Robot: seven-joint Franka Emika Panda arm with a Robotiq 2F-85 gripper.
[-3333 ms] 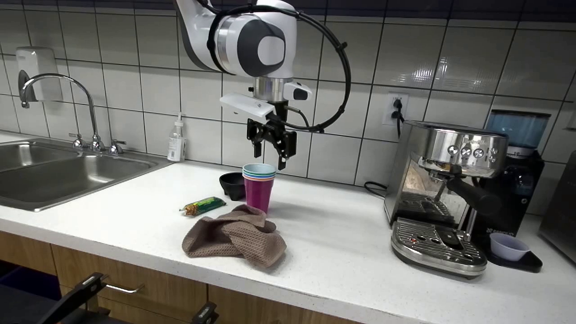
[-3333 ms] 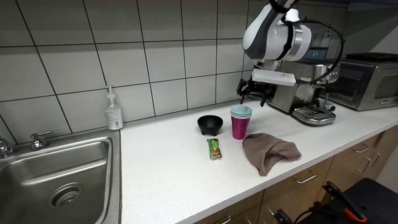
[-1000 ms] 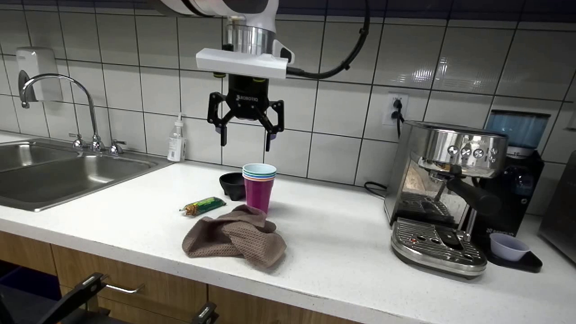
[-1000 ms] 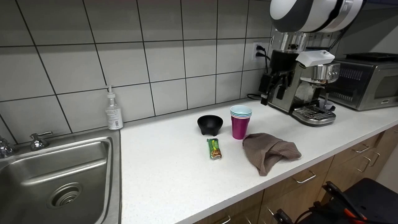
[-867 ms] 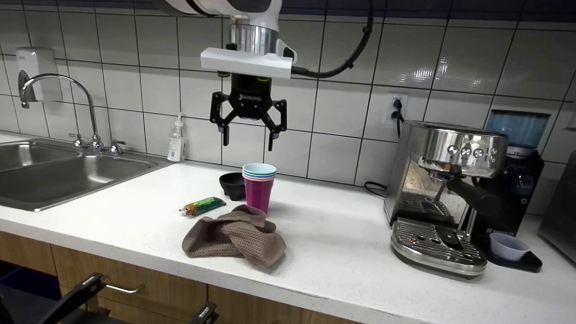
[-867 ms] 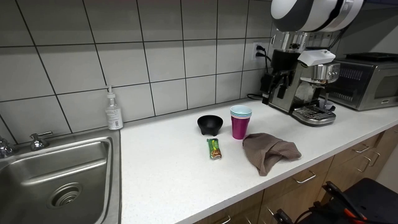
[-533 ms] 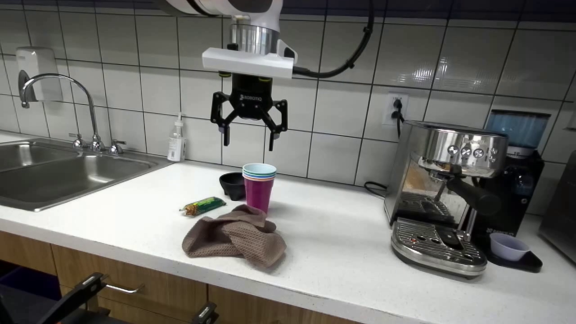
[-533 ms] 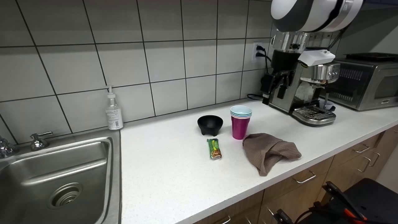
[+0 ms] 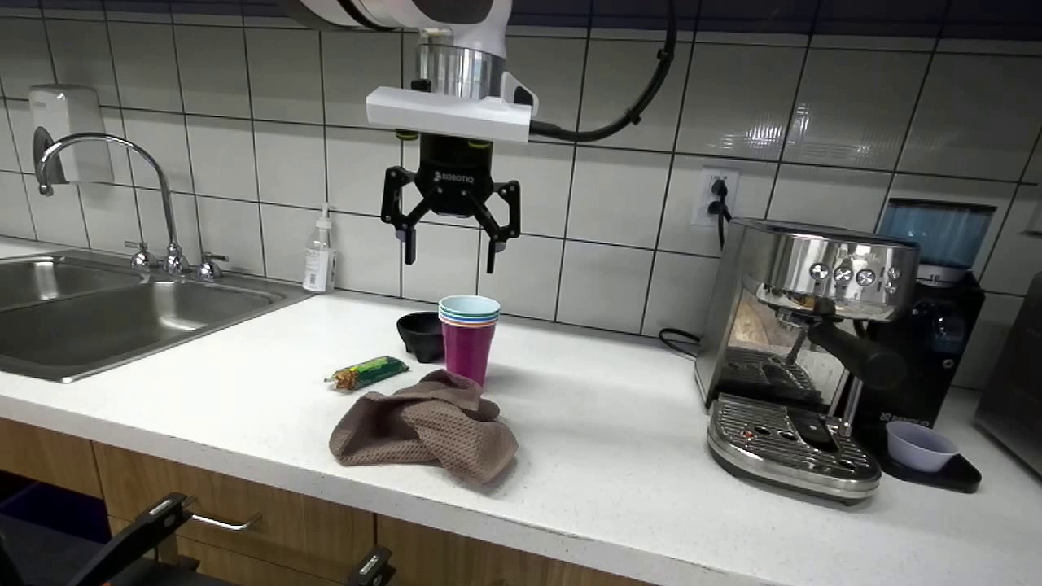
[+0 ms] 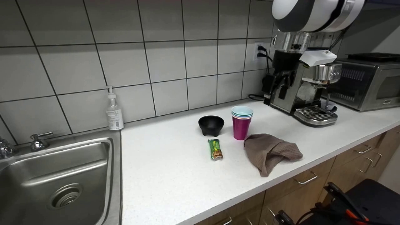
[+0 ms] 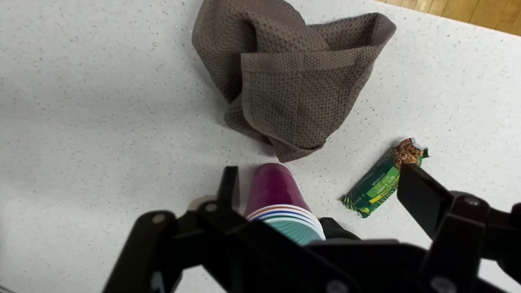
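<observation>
My gripper (image 9: 450, 260) hangs pointing down above the counter, its fingers wide apart with nothing between them. Below it, a stack of cups (image 9: 470, 350) stands upright, magenta outside with a pale blue inside on top. Behind the stack is a small black footed bowl (image 10: 211, 125), mostly hidden by the gripper in the wrist view. A green-wrapped granola bar (image 11: 378, 183), torn at one end, lies beside them. In front of the cups sits a crumpled brown towel (image 11: 301, 93). The gripper (image 11: 320, 175) touches none of these.
An espresso machine (image 9: 806, 358) and a grinder (image 9: 936, 325) stand on the right, with a microwave (image 10: 368, 82) beyond. To the left are a steel sink (image 10: 114, 175) and a soap bottle (image 10: 114, 115). The tiled wall (image 9: 610, 277) runs along the back; the counter's front edge (image 9: 309, 484) faces drawers.
Compared with a few seconds ago, my gripper has turned and shifted somewhat up and left in an exterior view. During the last half second it holds still. The objects on the counter have not moved.
</observation>
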